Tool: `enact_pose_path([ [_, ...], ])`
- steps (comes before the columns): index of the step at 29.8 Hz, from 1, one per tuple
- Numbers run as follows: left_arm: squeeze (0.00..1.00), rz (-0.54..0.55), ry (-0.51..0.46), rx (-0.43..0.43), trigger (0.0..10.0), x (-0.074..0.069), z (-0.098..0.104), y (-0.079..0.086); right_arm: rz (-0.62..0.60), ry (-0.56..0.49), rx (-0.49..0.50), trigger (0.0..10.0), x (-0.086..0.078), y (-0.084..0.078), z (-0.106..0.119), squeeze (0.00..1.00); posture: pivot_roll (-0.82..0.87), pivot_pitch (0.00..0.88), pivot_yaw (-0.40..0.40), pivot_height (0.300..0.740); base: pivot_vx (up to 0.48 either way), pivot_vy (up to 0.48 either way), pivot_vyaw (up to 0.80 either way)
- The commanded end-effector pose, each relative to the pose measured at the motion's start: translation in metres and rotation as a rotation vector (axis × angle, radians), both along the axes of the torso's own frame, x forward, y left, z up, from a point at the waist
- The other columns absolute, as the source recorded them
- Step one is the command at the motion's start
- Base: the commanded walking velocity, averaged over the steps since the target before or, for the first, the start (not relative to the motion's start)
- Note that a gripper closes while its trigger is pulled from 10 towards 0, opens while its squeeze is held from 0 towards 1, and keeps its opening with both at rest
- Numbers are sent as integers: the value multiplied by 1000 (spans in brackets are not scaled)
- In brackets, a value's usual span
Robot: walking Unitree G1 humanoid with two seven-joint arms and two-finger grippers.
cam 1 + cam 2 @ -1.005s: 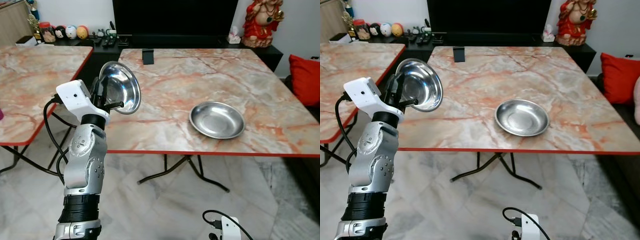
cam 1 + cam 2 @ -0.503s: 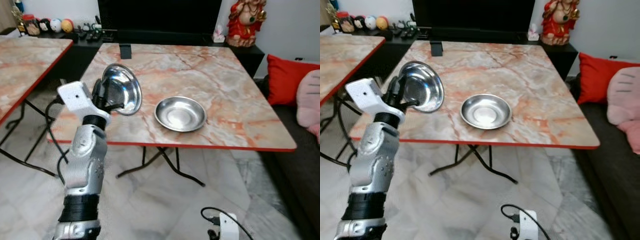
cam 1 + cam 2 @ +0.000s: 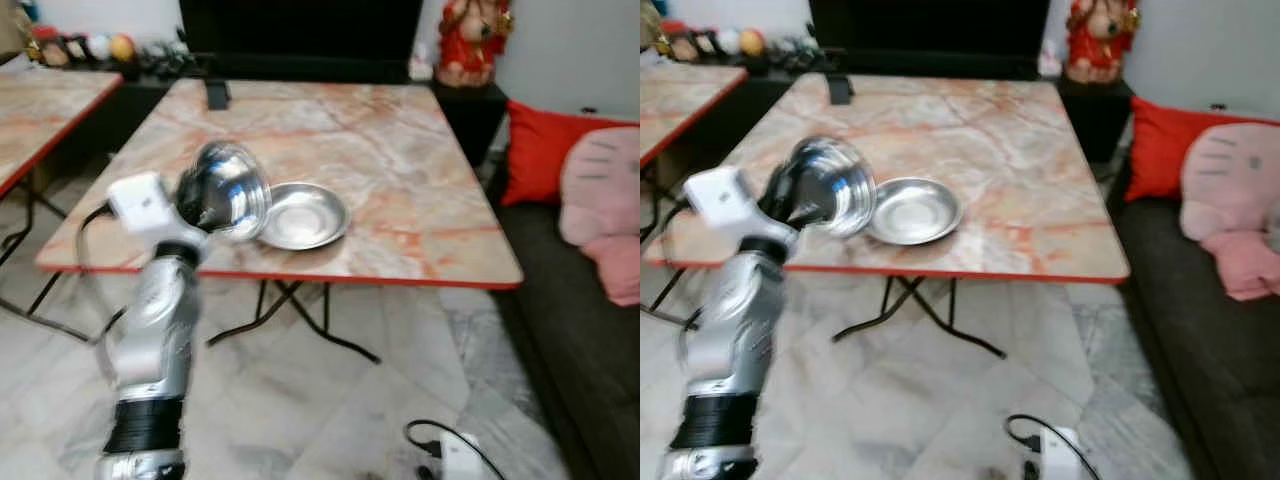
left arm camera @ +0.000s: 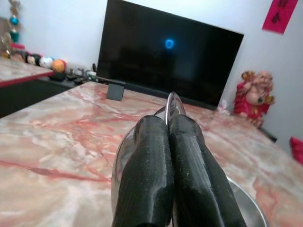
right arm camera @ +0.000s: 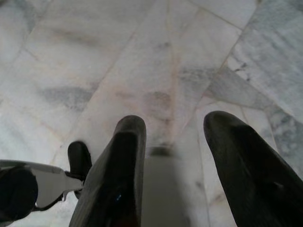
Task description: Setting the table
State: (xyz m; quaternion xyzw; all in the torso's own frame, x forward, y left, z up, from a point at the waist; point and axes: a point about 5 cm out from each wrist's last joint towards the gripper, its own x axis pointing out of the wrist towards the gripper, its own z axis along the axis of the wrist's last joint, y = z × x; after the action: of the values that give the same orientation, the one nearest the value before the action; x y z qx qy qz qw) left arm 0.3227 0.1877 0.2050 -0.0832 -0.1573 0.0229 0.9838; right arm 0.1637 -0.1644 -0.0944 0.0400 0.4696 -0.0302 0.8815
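Left gripper (image 4: 169, 137), fingers pinching shut on the tilted steel bowl (image 3: 226, 190) rim, is holding it just left of the plate (image 3: 303, 214) lying on the desk (image 3: 420, 170).

Two glossy polished metal bowls (image 3: 228, 188) (image 3: 303, 214) are seen against a smooth marble-patterned table (image 3: 400, 180) and matt black gripper fingers (image 4: 156, 179).

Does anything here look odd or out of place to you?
One thing: the left gripper pinches a steel bowl by its rim, tipped nearly on edge above the table rather than level. A second steel bowl lies flat on the table. Nothing looks spilled or broken.
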Motion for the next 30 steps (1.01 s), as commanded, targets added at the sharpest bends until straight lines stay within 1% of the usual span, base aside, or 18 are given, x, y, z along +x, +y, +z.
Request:
enact_pose_path([
  [1,0,-5,-10,86,10000,-2,2,2,-12,1,-25,10000,0,-8,0,0,48,0,-26,740,0,0,0],
  [3,0,19,-7,179,10000,-3,3,10,-12,0,-24,10000,0,-7,1,0,54,0,-27,740,0,0,0],
  [4,0,21,-6,192,10000,-3,2,11,-11,0,-23,10000,0,-7,1,0,57,0,-29,740,0,0,0],
  [5,0,31,5,189,10000,-4,1,16,-8,1,-20,10000,1,-3,0,0,57,0,-29,740,0,0,0],
  [6,0,31,5,189,10000,-4,1,16,-8,1,-20,10000,1,-3,0,0,57,0,-29,740,0,0,0],
  [8,0,39,16,203,10000,-6,-2,22,-2,-1,-15,10000,2,3,0,0,57,0,-29,740,0,0,0],
  [11,0,24,14,152,10000,-7,-3,22,0,-5,-14,10000,4,4,1,0,57,0,-29,740,0,0,0],
  [14,0,-2,15,115,10000,-5,-4,19,-6,-14,-17,10000,7,0,3,0,55,0,-29,740,0,0,0],
  [15,0,-2,15,115,10000,-5,-4,19,-6,-14,-17,10000,7,0,3,0,55,0,-29,740,0,0,0],
  [16,0,-3,14,84,10000,-4,-3,17,-11,-17,-18,10000,8,-2,3,0,52,0,-28,740,0,0,0],
  [17,0,0,20,72,10000,-3,-4,16,-12,-18,-20,10000,8,-2,3,0,54,0,-30,740,0,0,0],
  [19,0,-1,22,73,10000,-2,-4,14,-13,-19,-22,10000,9,-4,4,0,54,0,-30,740,0,0,0],
  [21,0,-28,13,55,10000,-1,-3,6,-16,-21,-29,10000,11,-9,5,0,52,0,-29,740,139,0,0],
  [22,0,-28,13,55,10000,-1,-3,6,-16,-21,-29,10000,11,-9,5,0,52,0,-29,740,277,0,0],
  [26,0,-40,6,39,10000,0,-1,3,-25,-14,-38,10000,9,-19,5,0,54,0,-29,740,305,0,0],
  [30,0,-36,-6,27,10000,2,3,5,-31,-6,-36,10000,7,-21,5,0,55,0,-28,740,312,0,-100],
])
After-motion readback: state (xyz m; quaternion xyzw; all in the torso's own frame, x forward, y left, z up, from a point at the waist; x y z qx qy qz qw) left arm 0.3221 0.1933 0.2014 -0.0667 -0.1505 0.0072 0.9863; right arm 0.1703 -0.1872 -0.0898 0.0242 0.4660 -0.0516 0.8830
